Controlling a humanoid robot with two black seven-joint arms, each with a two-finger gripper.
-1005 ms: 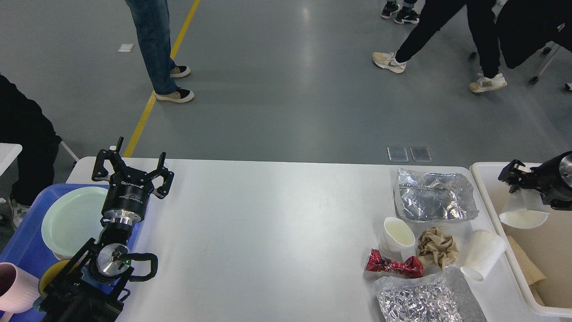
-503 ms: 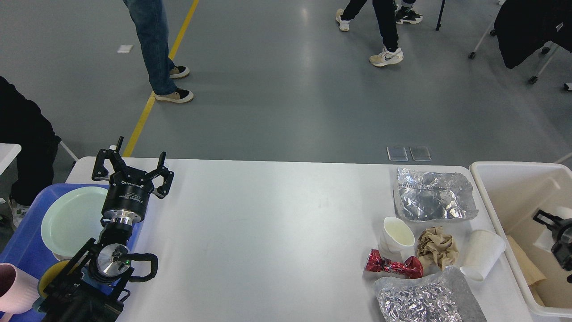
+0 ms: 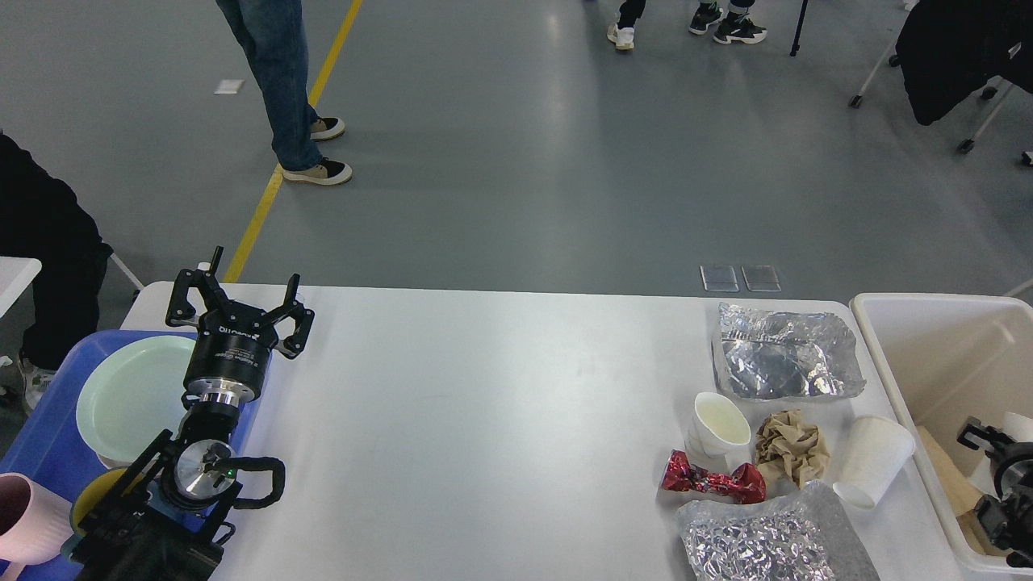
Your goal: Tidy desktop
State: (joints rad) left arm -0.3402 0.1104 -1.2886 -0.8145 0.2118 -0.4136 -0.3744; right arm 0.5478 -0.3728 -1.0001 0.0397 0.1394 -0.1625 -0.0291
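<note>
White desktop (image 3: 484, 436); blue tray (image 3: 40, 452); pale green plate (image 3: 129, 395); crinkled silver foil bags (image 3: 783, 355); red wrapper (image 3: 714, 482); cream bin (image 3: 928, 339).

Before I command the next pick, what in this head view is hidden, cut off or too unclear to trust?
- Right gripper: seen small, dark and low inside the cream bin; open or shut cannot be told.
- Bin contents: cut off by the right edge.
- Lower foil bag: its near end runs off the bottom edge.
- Pink cup: cut off at the left edge.
- Yellow item in the blue tray: mostly hidden by the left arm.
</note>
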